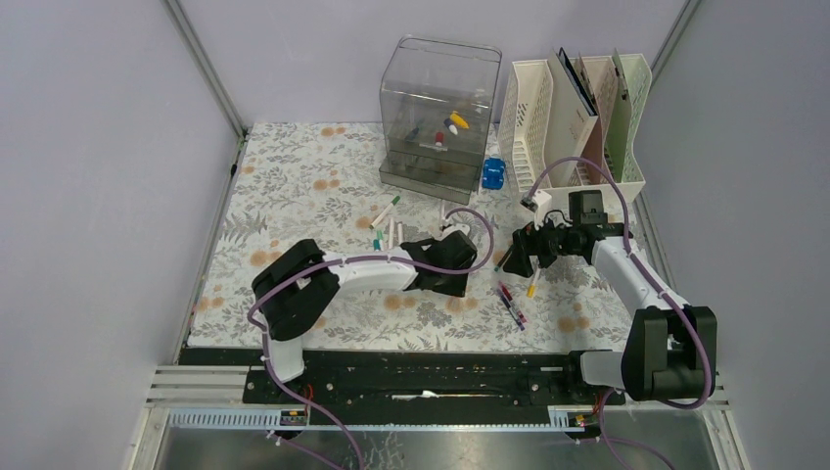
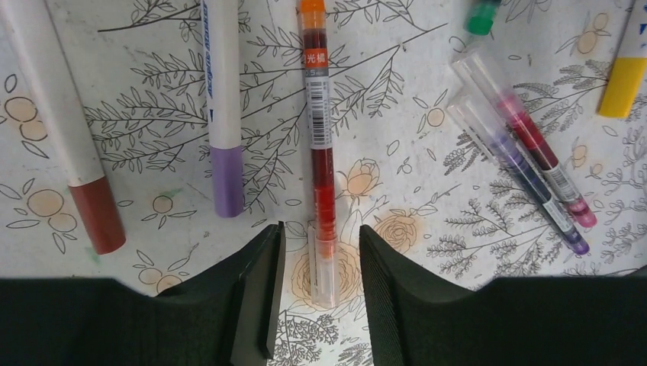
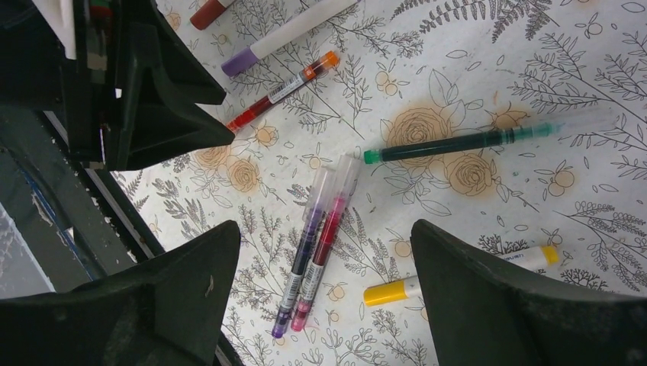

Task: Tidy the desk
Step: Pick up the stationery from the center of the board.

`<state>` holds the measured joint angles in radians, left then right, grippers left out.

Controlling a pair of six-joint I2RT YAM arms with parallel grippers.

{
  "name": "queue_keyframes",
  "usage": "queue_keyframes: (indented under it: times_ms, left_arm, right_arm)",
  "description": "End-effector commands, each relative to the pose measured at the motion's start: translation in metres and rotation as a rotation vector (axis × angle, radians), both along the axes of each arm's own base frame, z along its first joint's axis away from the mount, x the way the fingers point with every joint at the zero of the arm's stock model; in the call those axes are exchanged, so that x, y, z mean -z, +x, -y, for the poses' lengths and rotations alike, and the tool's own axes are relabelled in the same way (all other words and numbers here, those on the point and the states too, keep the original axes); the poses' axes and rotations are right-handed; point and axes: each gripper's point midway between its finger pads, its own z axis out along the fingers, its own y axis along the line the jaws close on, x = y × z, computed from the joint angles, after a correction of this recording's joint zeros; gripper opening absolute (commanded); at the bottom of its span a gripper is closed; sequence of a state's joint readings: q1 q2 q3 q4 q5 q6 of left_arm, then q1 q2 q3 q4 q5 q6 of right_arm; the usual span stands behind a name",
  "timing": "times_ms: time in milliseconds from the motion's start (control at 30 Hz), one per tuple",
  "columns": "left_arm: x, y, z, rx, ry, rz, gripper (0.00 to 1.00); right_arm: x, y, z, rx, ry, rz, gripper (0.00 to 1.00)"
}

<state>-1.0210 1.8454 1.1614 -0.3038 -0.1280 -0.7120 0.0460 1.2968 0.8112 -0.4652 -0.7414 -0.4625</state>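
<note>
The desk (image 1: 294, 186) wears a white cloth with grey ferns and orange flowers. Pens lie scattered across its middle. My left gripper (image 2: 320, 229) is down at the cloth, its jaws open on either side of the clear end of a red pen (image 2: 320, 145), with a gap on each side. From above, the left gripper (image 1: 448, 282) is at centre. My right gripper (image 3: 324, 229) hangs open above a purple pen (image 3: 305, 252) and a pink pen (image 3: 324, 236) lying side by side. It (image 1: 519, 259) holds nothing.
A purple-capped marker (image 2: 221, 114) and a brown-capped marker (image 2: 76, 145) lie left of the red pen. A green pen (image 3: 458, 142) and a yellow-capped marker (image 3: 397, 290) lie near the right gripper. A clear box (image 1: 438, 108), a blue object (image 1: 492, 173) and file holders (image 1: 577, 117) stand at the back.
</note>
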Motion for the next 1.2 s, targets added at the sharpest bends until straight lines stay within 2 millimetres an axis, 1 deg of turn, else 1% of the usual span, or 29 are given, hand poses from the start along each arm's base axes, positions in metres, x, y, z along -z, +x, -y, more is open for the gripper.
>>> queue_keyframes:
  times_ms: [0, 33, 133, 167, 300, 400, 433, 600, 667, 733, 867, 933, 967, 1167]
  left_arm:
    - [-0.004, 0.007, 0.010, 0.012, 0.033, 0.028, 0.44]
    - [0.000, 0.005, 0.010, 0.021, 0.043, 0.019, 0.40]
    - [0.007, 0.002, 0.013, 0.034, 0.055, 0.000, 0.38]
    - [0.009, 0.002, 0.013, 0.036, 0.058, -0.003, 0.34]
    - [0.018, 0.002, 0.009, 0.035, 0.098, -0.018, 0.27]
    - [0.023, 0.001, 0.006, 0.033, 0.120, -0.024, 0.18]
    - [0.024, 0.001, 0.005, 0.030, 0.128, -0.024, 0.15]
    - [0.027, 0.000, 0.004, 0.037, 0.135, -0.030, 0.09]
    - [0.024, 0.001, 0.006, 0.040, 0.129, -0.027, 0.05]
    - [0.018, 0.002, 0.009, 0.052, 0.108, -0.012, 0.01]
    - [-0.004, 0.006, 0.016, 0.062, 0.012, 0.054, 0.00]
    - [-0.021, 0.008, 0.023, 0.067, -0.073, 0.101, 0.00]
    - [-0.034, 0.009, 0.026, 0.067, -0.126, 0.124, 0.00]
    - [-0.073, 0.010, 0.030, 0.054, -0.346, 0.194, 0.00]
  right_arm:
    - [-0.006, 0.004, 0.000, 0.008, -0.004, 0.035, 0.89]
    - [-0.006, 0.005, 0.000, 0.008, -0.004, 0.035, 0.89]
    - [-0.005, 0.005, 0.000, 0.009, -0.004, 0.032, 0.89]
    - [-0.005, 0.006, 0.000, 0.008, -0.004, 0.032, 0.89]
    - [-0.005, 0.005, 0.000, 0.008, -0.004, 0.030, 0.89]
    - [-0.005, 0.005, 0.000, 0.008, -0.004, 0.031, 0.89]
    - [-0.005, 0.005, 0.000, 0.008, -0.004, 0.032, 0.89]
    - [-0.005, 0.004, 0.000, 0.008, -0.004, 0.033, 0.89]
    - [-0.005, 0.004, 0.000, 0.008, -0.004, 0.033, 0.89]
    - [-0.005, 0.004, 0.000, 0.008, -0.004, 0.034, 0.89]
    - [-0.007, 0.005, 0.000, 0.008, -0.003, 0.039, 0.89]
    - [-0.008, 0.006, 0.000, 0.008, -0.003, 0.043, 0.89]
    - [-0.009, 0.007, 0.000, 0.008, -0.003, 0.045, 0.89]
    - [-0.011, 0.012, -0.001, 0.008, -0.003, 0.047, 0.89]
